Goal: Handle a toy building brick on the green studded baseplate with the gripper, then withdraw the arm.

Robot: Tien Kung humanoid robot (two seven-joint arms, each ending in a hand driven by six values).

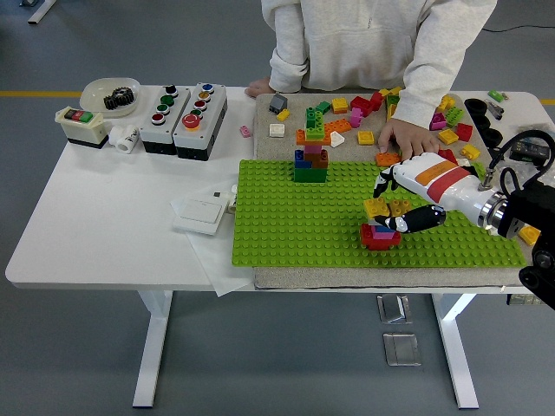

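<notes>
On the green studded plastic baseplate (295,217), a red toy brick stack (379,236) stands near the front edge. The right hand (392,201) hovers just above it, fingers clamped on a yellow brick (375,206). Behind, a person's hand (406,136) rests among loose bricks on the desk.

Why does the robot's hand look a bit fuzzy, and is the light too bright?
Head view: light is soft and even, with no harsh glare on the white table; the right hand looks slightly soft-edged over the green baseplate, while the brick tower stays fairly sharp.
</notes>
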